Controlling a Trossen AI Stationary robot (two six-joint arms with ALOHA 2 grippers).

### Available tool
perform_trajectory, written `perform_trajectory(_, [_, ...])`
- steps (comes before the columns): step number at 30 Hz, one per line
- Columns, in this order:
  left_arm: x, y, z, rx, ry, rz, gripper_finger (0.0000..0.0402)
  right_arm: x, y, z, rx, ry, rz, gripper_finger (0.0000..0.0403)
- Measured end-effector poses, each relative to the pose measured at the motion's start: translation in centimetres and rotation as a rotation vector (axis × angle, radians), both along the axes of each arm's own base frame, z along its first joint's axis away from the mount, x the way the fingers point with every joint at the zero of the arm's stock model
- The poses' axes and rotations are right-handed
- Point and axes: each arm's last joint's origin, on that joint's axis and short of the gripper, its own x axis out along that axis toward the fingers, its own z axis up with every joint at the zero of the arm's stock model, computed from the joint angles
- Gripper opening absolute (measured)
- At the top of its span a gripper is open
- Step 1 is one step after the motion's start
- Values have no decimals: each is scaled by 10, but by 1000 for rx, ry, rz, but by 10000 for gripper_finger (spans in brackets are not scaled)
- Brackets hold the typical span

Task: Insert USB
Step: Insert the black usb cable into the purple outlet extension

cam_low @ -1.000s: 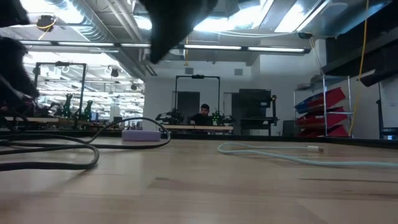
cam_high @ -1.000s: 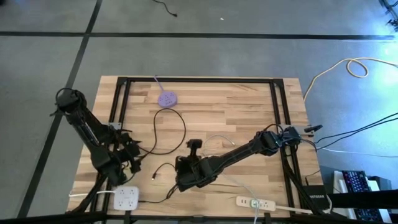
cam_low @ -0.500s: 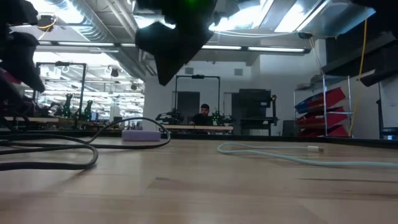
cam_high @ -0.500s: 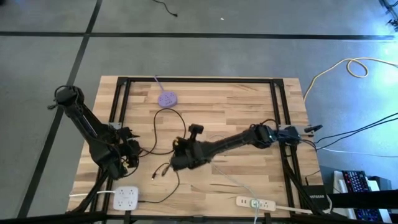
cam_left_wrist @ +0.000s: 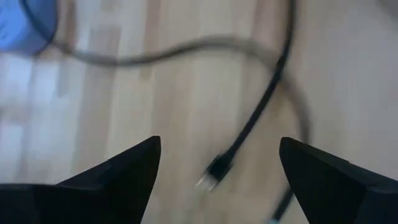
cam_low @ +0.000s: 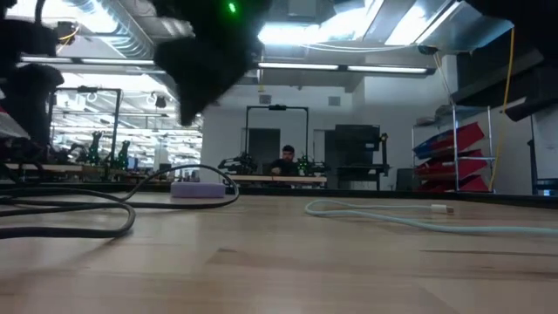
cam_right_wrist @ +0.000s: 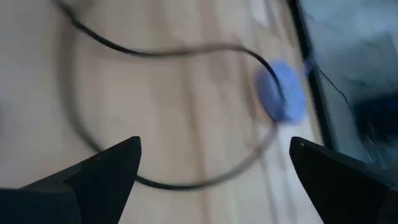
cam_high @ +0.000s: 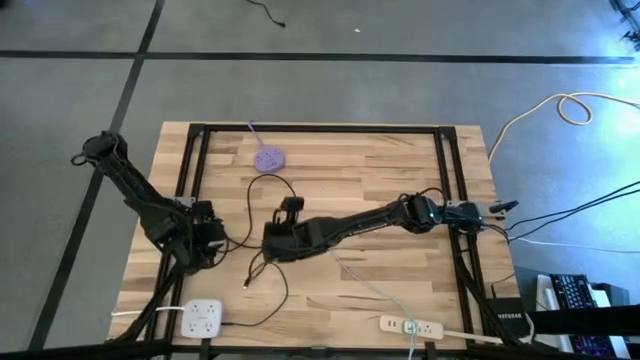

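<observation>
The black USB cable (cam_high: 262, 238) loops across the middle of the wooden table (cam_high: 400, 170), and its plug end (cam_high: 248, 283) lies loose on the boards toward the near edge, just above the white power brick (cam_high: 203, 318). In my left wrist view the same plug (cam_left_wrist: 214, 171) sits between my two fingers but apart from them, nothing gripped. The cable's loop runs close to the purple hub (cam_high: 268, 158) near the far edge. A pale cable (cam_high: 375, 290) trails from the centre toward the white power strip (cam_high: 410, 326) at the near edge. My left gripper (cam_high: 212, 238) hovers at the table's left side, fingers spread wide and empty. My right arm stretches low across the table, its gripper (cam_high: 275, 240) over the cable loop, jaws fully apart, holding nothing.
</observation>
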Motion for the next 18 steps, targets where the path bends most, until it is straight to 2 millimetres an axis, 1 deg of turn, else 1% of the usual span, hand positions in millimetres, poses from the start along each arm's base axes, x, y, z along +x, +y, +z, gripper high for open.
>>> perform_trajectory(1, [1, 3, -1, 23, -15, 39, 314, 1, 0, -3, 4, 2, 11, 390])
perform_trajectory(3, [6, 6, -2, 12, -36, 120, 314, 0, -4, -10, -12, 32, 15, 390])
perform_trajectory(9, [22, 18, -12, -16, 110, 217, 314, -2, -17, -38, 1, 96, 5, 390])
perform_trajectory(12, [29, 26, -16, -50, 188, 247, 314, -4, -18, -49, 6, 118, 3, 390])
perform_trajectory(16, [36, 39, -21, -128, 318, 251, 314, -2, -16, -50, 18, 97, 18, 390])
perform_trajectory(18, [39, 45, -23, -162, 354, 264, 314, -1, -16, -50, 34, 91, 32, 390])
